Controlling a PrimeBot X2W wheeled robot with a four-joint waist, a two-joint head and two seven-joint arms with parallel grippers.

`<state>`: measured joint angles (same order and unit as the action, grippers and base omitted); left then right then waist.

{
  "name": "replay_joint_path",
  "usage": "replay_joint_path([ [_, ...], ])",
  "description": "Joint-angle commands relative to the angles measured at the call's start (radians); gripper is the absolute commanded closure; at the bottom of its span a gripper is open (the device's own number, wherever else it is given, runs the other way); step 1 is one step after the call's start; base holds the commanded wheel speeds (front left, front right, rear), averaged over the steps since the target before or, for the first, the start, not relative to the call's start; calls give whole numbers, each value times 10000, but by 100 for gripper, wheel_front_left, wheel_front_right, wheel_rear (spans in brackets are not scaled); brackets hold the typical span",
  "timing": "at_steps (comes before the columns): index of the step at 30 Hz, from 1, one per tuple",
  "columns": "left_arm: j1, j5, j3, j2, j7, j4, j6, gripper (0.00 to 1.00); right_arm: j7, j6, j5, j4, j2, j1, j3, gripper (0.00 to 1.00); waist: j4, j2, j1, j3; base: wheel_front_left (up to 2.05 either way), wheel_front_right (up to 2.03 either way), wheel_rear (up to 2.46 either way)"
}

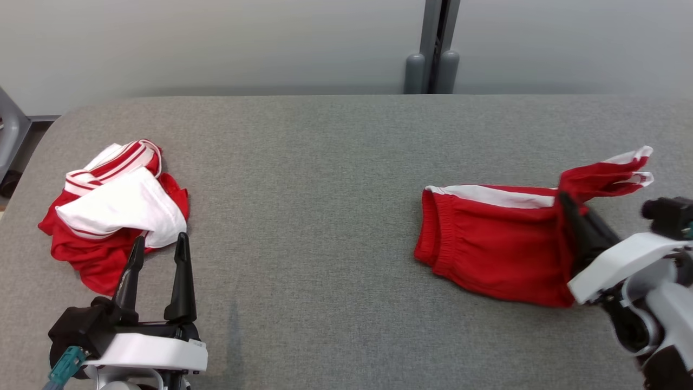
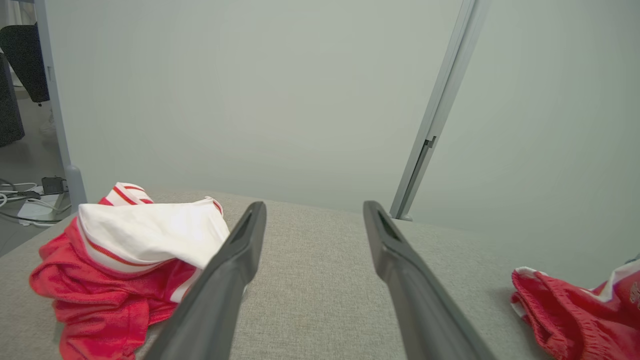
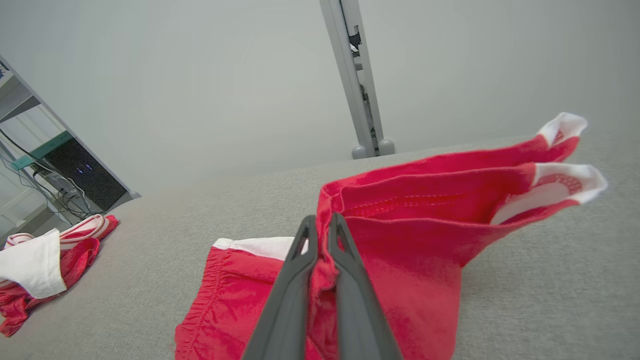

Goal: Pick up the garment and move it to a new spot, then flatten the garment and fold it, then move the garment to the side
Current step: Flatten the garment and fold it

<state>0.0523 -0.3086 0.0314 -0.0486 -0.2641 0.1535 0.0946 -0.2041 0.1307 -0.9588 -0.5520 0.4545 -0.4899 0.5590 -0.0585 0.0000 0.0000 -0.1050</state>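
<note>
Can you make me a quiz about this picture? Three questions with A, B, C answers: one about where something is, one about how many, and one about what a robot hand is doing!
1. Where does the crumpled garment lie on the table?
A. Just beyond the left gripper
B. In the middle
C. Hanging off the far edge

2. How many garments are on the table?
A. One
B. Two
C. Four

3. What is the right gripper doing?
A. Standing open and empty
B. Shut on the red shorts
C. Holding a cup

Answers:
1 A, because its fingertips reach the heap's near edge.
2 B, because there is the crumpled one on the left and the shorts on the right.
3 B, because red cloth is pinched between its closed fingers.
</note>
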Motion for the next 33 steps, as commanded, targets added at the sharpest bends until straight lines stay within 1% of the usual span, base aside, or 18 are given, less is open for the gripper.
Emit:
replay_joint_path([
  [1, -1, -26, -2, -41, -1, -43, -50, 0, 111, 1, 123, 168, -57, 160, 86, 100, -64, 0, 0, -7, 0, 0, 0],
  [5, 111, -91, -131, -38, -1, -73, -83, 0, 538, 1, 474, 833, -341, 388, 358, 100, -276, 0, 0, -57, 0, 0, 0],
  [9, 201, -150, -264, -38, -1, -78, -147, 0, 904, 1, 833, 1109, -704, 555, 532, 100, -440, 0, 0, -136, 0, 0, 0],
  [16, 270, -265, -415, -39, -1, -93, -219, 0, 1250, 1, 1254, 893, -1395, 586, 658, 100, -652, 0, 0, -278, 0, 0, 0],
  [20, 312, -288, -483, -39, -1, -46, -248, 0, 1276, 1, 1475, 505, -1665, 511, 822, 100, -727, 0, 0, -350, 0, 0, 0],
  [21, 326, -302, -494, -39, -1, -37, -239, 0, 1236, 1, 1490, 392, -1725, 496, 802, 86, -741, 0, 0, -359, 0, 0, 0],
  [22, 336, -308, -511, -37, -1, -29, -246, 0, 1172, 1, 1554, 288, -1754, 467, 812, 24, -753, 0, 0, -362, 0, 0, 0],
  [23, 341, -304, -517, -39, -1, -23, -248, 0, 1111, 1, 1578, 228, -1785, 450, 828, 0, -759, 0, 0, -364, 0, 0, 0],
  [28, 239, -273, -386, -37, -1, -7, -252, 0, 584, 1, 1866, 410, -1550, 395, 833, 0, -641, 0, 0, -246, 0, 0, 0],
  [33, 68, -207, -217, -37, -1, -7, -238, 0, 96, 1, 1821, 805, -1281, 662, 384, 0, -428, 0, 0, -50, 0, 0, 0],
])
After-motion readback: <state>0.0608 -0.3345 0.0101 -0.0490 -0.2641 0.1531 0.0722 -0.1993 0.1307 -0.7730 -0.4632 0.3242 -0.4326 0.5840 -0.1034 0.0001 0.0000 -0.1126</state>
